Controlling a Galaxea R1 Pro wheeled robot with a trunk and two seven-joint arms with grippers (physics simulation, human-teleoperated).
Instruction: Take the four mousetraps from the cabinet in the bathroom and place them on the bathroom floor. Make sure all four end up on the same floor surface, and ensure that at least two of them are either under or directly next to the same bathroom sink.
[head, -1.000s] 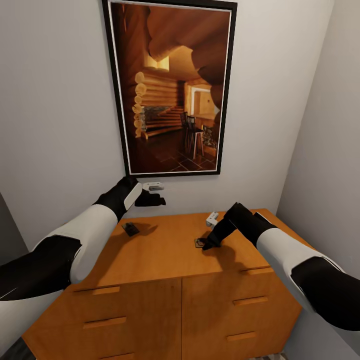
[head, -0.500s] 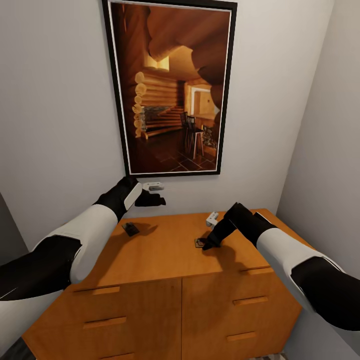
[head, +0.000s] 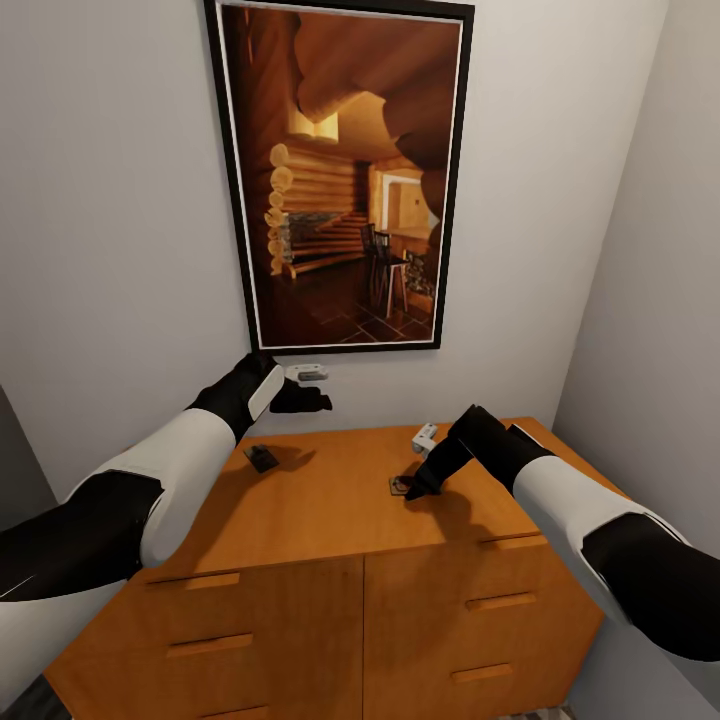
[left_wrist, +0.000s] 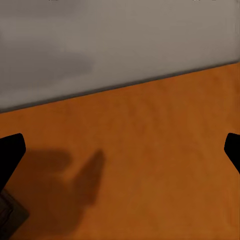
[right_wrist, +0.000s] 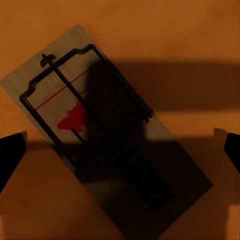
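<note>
The right hand (head: 410, 490) hangs low over the cabinet (head: 330, 510) top, its fingers spread wide; in the right wrist view the two dark fingertips (right_wrist: 10, 152) sit at opposite edges with a mousetrap (right_wrist: 102, 135) lying flat between them — not yet gripped, its tan board skewed, dark wire frame and red spot plain. In the head view that mousetrap (head: 398, 486) lies on the surface at about 3 o'clock from the top's middle, just under the hand. The left hand (head: 312, 400) is raised above the rear of the surface, toward 10 o'clock, near the grey wall (head: 120, 250); its fingers are also wide apart, holding nothing, with bare orange wood (left_wrist: 150, 165) between them. A second mousetrap (head: 262, 458) rests on the surface at 9 o'clock, below the left forearm — apart from the hand. A framed picture (head: 340, 170) of a log interior hangs at 12 o'clock above the cabinet; slab pulls (head: 208, 645) mark the drawer fronts.
</note>
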